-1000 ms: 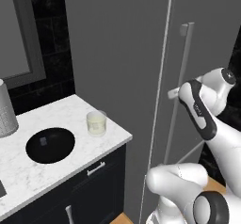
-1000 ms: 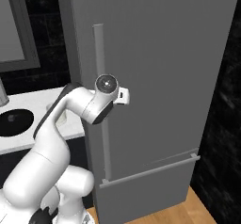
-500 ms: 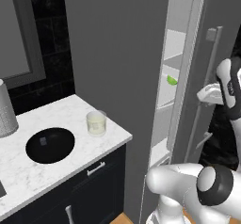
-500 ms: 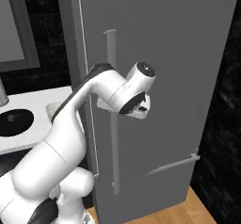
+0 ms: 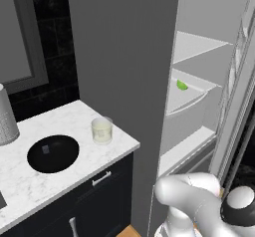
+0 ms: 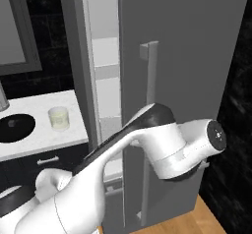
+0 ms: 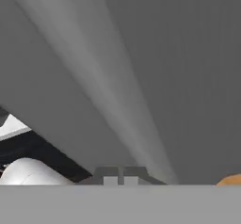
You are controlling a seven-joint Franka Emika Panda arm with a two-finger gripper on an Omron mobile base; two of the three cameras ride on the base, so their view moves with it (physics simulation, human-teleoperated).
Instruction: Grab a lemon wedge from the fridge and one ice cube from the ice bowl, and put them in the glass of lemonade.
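fridge (image 5: 124, 57) — door open | lemon wedge (image 5: 182, 85) on shelf | fingers (image 7: 109, 177) closed — empty

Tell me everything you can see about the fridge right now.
The fridge is tall, matte grey and plain-sided, standing right beside the marble counter. Its door is swung open, a long slim vertical bar handle on its front. Inside are white shelves. A small yellow-green lemon wedge lies on one shelf. The robot's arm reaches across the door's front, and the claw is shut close against the grey surface.
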